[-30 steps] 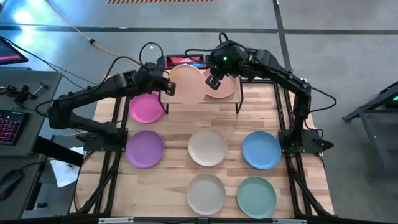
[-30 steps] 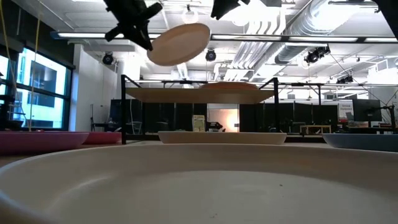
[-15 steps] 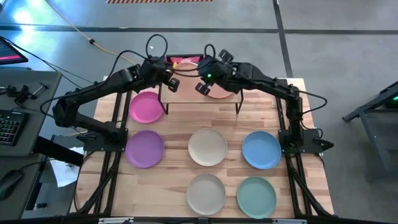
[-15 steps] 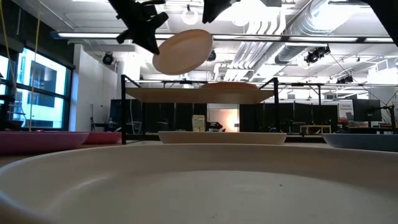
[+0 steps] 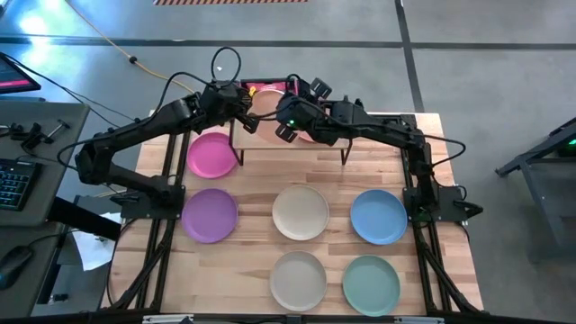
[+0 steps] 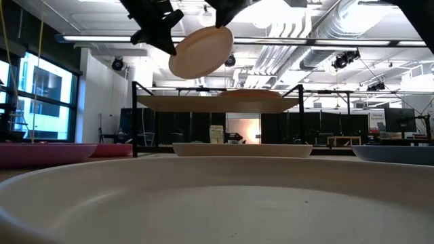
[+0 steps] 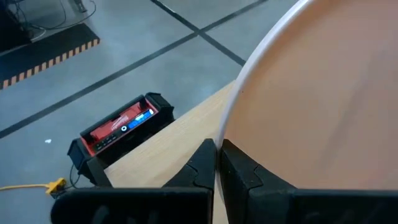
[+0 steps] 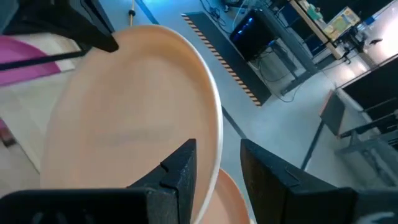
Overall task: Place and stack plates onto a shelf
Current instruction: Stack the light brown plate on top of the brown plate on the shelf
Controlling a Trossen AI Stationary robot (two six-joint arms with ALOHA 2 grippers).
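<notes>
Above the shelf (image 6: 217, 103), left hand (image 7: 217, 163) pinches a peach plate's (image 6: 201, 51) rim (tilted).

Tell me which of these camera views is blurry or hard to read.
Low view: the near cream plate fills the foreground, out of focus, and ceiling lights leave both arms as silhouettes. Left wrist view: the peach plate looks soft. High view: evenly lit.
</notes>
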